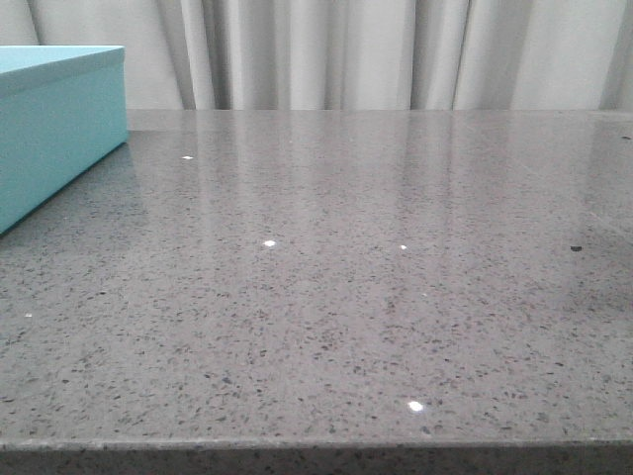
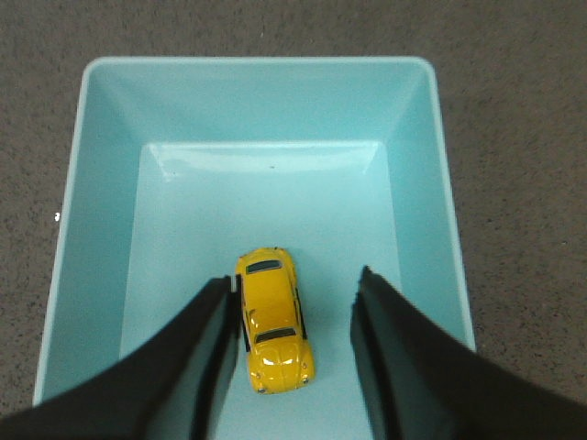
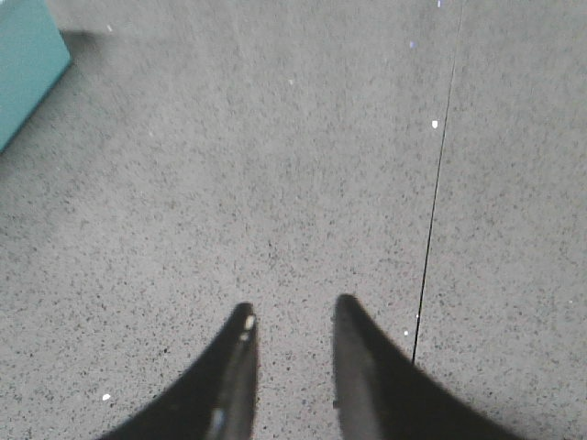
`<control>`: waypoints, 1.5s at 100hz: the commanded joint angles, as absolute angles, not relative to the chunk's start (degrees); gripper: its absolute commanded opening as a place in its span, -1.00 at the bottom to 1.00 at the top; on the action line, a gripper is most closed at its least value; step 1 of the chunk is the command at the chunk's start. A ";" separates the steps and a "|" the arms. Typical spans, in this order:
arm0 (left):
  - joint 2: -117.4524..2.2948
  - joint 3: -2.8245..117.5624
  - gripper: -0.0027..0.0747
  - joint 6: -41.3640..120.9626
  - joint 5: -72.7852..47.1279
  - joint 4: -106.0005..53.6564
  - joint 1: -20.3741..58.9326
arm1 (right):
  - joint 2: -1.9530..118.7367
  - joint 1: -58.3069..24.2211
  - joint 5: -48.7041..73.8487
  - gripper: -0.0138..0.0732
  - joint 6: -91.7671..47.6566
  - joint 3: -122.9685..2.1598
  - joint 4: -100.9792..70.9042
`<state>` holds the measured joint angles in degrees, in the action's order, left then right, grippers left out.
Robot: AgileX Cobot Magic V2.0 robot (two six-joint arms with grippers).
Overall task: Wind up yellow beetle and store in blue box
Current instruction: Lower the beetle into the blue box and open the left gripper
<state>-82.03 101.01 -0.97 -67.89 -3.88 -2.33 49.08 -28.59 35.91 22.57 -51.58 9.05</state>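
Looking down from the left wrist camera, the blue box [image 2: 257, 110] fills most of the frame, its four walls sloping in to a pale floor, and the yellow beetle [image 2: 272, 318] sits on that floor in the lower middle of the picture. Its long axis runs up and down the frame, a touch tilted, headlights aimed at the bottom edge. The left pincer [image 2: 293, 298] hangs over it with its jaws apart and nothing between the pads; the car lies well below both fingers and only looks close to the left-hand one [image 2: 206, 357], with bare box floor between it and the other one. Plenty of open floor lies above the car, toward the far wall.

Over in the front view, the box stands at the upper left edge of the grey speckled desk [image 1: 376, 297], whose near lip runs along the bottom. The right pincer [image 3: 292, 316] hovers over bare desk, jaws apart, empty, beside a thin dark seam [image 3: 436, 211].
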 commanded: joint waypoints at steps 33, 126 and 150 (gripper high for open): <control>-63.21 85.65 -0.98 1.34 -55.20 -8.07 -2.43 | 36.96 -28.65 28.96 -0.84 22.04 -45.04 12.07; -10.57 27.37 -0.98 4.49 -28.72 -9.95 -2.33 | 15.38 -28.59 19.46 -0.84 22.04 -24.64 16.71; -8.01 26.23 -0.98 4.49 -28.83 -9.98 -2.33 | 13.10 -28.59 18.21 -0.84 22.04 -23.97 16.77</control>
<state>-7.47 24.94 4.49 -33.23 -9.08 -2.33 12.70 -28.59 23.32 22.49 -22.64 15.29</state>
